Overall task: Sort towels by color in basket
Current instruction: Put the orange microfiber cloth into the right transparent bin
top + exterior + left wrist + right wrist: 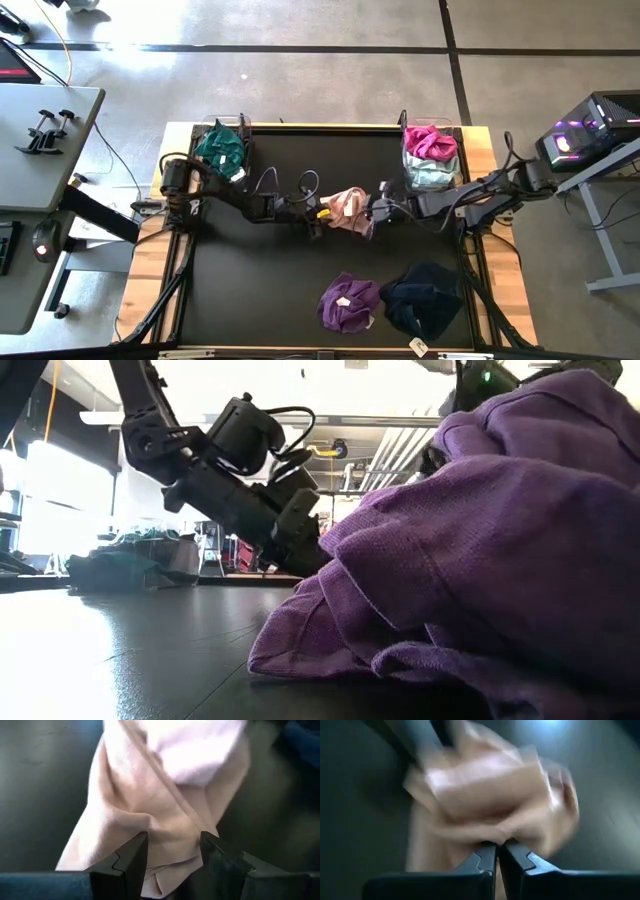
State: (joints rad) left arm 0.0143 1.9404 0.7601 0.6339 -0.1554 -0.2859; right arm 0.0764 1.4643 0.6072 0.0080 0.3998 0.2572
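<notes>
A peach-pink towel (347,207) is bunched over the middle of the black table, between my two grippers. My left gripper (318,213) is at its left end and my right gripper (378,211) at its right end, only the right one shut on it. A purple towel (350,303) and a navy towel (425,298) lie crumpled near the table's near edge. In the low view the purple towel (480,550) fills the foreground and hides the peach-pink one. Dark green towels (221,146) sit in the far-left basket; magenta (430,140) and pale mint (432,172) towels sit in the far-right one. My left gripper is open over the peach-pink towel's left end (172,845), its two fingers (132,860) apart, coming slanted down from the table's left. The cloth wrinkles toward the fingers and spreads out beyond them. My right gripper pinches the towel's right end (495,832) at its nearly closed fingertips (485,857), coming level from the table's right. Several layers are gathered there. The view is blurred, so edge or fold I cannot tell.
The left basket (243,135) and right basket (405,135) stand at the far corners of the black table top. Bare black table lies between the arms and the near towels. Desks and equipment stand off the table on both sides.
</notes>
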